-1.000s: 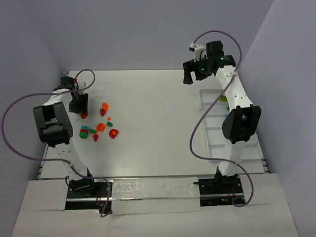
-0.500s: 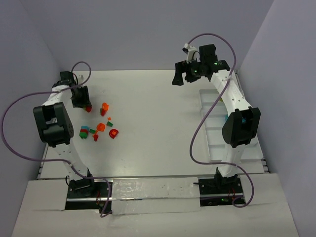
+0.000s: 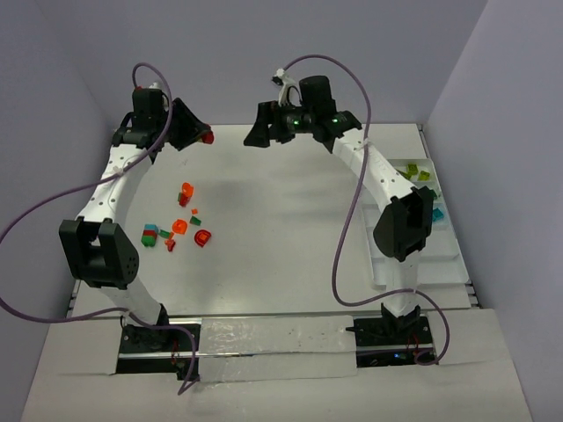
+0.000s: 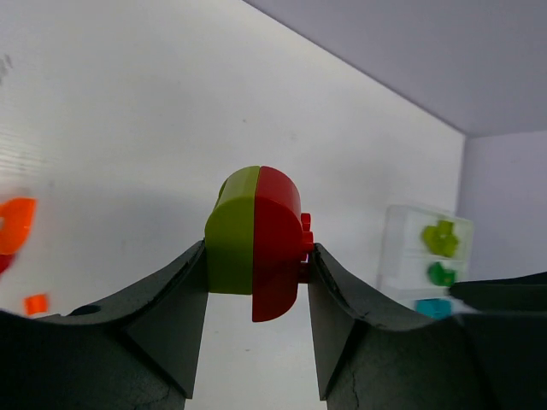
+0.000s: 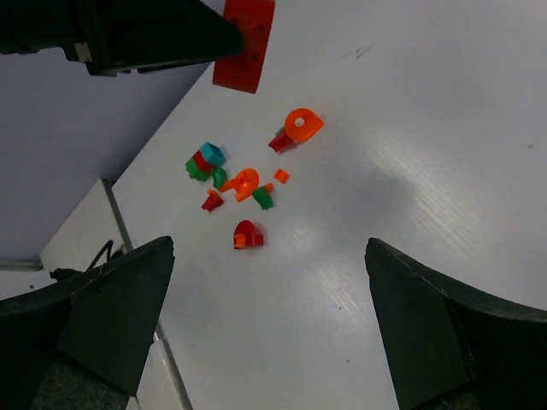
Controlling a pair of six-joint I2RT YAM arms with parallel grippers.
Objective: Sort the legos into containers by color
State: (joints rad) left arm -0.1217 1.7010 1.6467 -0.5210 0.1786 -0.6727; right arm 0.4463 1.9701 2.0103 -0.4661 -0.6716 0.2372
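The left fingers are about half closed on a brick, a red half and a lime half joined face to face. They pinch it from both sides and hold it well above the desk at the far left. The right fingers are spread as wide as they go and hold nothing. They hang high over the middle of the far edge, facing the brick. This looks like a hand-over, or a pull to part the two colours. For that, the right fingers should probably close on the red half that sticks out past the left fingers. They should be square to its flat faces and firmly closed before the left fingers loosen, because a small, smooth piece could slip or twist. The other legos lie scattered on the left of the desk: red, orange, green and teal. The tray lies along the right edge, partly behind the right arm. Its far compartments hold lime pieces, one dark green piece and a teal piece. The near compartments show nothing, though some of the tray is hidden.
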